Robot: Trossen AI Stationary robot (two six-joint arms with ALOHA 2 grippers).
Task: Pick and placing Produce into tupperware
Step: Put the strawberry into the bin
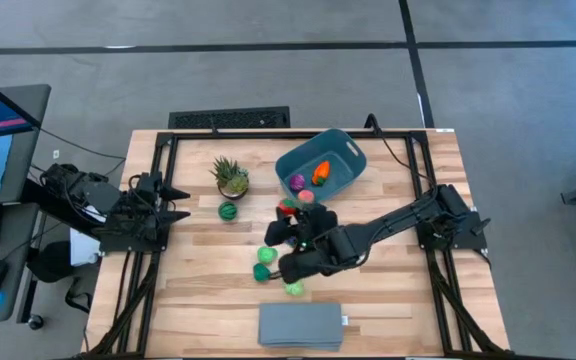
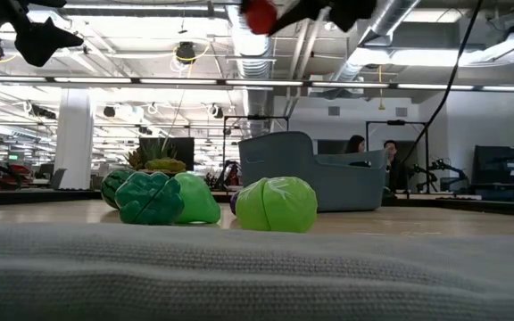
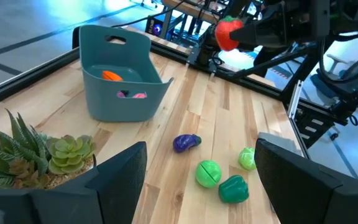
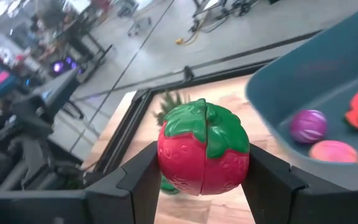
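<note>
- The toy strawberry [image 4: 204, 148] could drop short onto the counter [image 1: 388, 300] if it is let go before it is above the teal bin [image 1: 340, 152]; it hangs near the bin's rim, not over the inside.
- A low carry could knock the bin's wall and shove it.
- The right end effector [image 4: 202, 177] clamps the strawberry between its fingers, held high, arm stretched toward the bin.
- The left end effector [image 1: 176, 203] waits half-open and empty at the counter's left edge.
</note>
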